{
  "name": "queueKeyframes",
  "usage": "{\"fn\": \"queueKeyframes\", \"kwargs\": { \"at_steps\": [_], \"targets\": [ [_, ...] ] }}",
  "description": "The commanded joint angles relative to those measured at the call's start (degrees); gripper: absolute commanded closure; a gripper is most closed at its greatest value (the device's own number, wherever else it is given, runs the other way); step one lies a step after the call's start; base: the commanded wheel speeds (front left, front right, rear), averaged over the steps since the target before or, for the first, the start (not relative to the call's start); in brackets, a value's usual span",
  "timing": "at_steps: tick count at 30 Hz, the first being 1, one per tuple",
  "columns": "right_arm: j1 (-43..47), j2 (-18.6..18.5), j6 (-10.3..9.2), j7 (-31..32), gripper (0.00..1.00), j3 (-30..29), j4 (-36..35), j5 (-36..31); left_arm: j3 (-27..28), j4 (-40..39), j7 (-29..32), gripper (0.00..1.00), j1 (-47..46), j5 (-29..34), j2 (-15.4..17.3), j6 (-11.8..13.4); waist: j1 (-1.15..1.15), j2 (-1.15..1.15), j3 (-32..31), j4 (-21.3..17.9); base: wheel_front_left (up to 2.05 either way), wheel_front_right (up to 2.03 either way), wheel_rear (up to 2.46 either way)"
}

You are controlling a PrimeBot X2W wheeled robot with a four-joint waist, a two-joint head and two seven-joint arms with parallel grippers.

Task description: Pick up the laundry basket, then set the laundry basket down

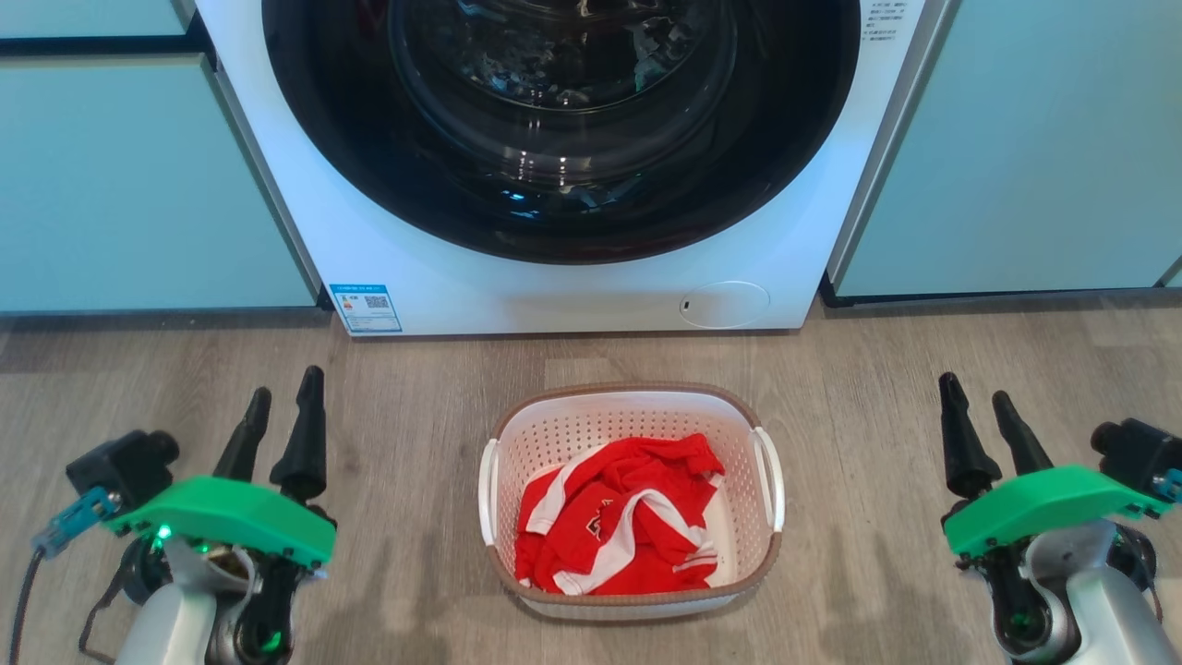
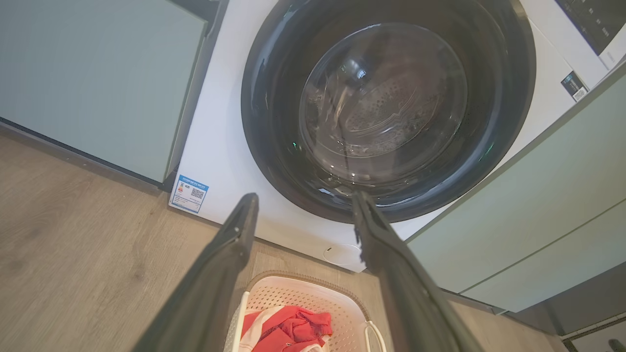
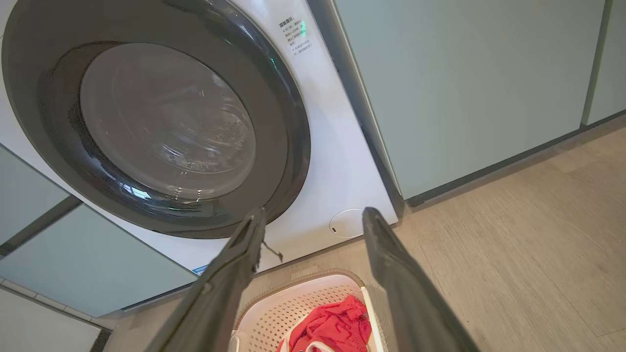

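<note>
Nearest the camera, the left gripper (image 1: 286, 386) and the right gripper (image 1: 975, 388) are being held at either side, jaws spread wide and nothing being gripped. Between them, well apart from both, the laundry basket (image 1: 646, 416) is being shown standing on the wood-look floor (image 1: 416, 443): rounded-rectangular, white, perforated walls, brown rim band, two white side handles, a crumpled red-and-white garment (image 1: 619, 517) inside. Behind it, the white washing machine (image 1: 554, 291) is being flanked by pale green cabinets (image 1: 120, 185).
</note>
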Motion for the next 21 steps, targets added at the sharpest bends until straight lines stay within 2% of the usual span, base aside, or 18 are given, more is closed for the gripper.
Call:
{"fn": "queueKeyframes", "kwargs": {
  "at_steps": [1, 21],
  "targets": [
    [-3.38, -1.69, -0.05, -0.91, 0.0, 0.94, -1.95, -2.47, 0.73, -2.26, -0.67, 0.0, -3.5, 2.05, 2.11, 0.33, 0.0, 0.0, 0.01, -0.03, 0.0, 0.0, 0.0],
    [-4.29, -2.45, -0.06, -4.1, 0.0, 2.82, 0.23, -15.9, -3.24, -3.59, -1.19, 0.0, -4.37, 14.52, 4.92, 3.36, 0.0, 0.0, 0.37, -0.06, 0.0, 0.0, 0.0]
  ]
}}
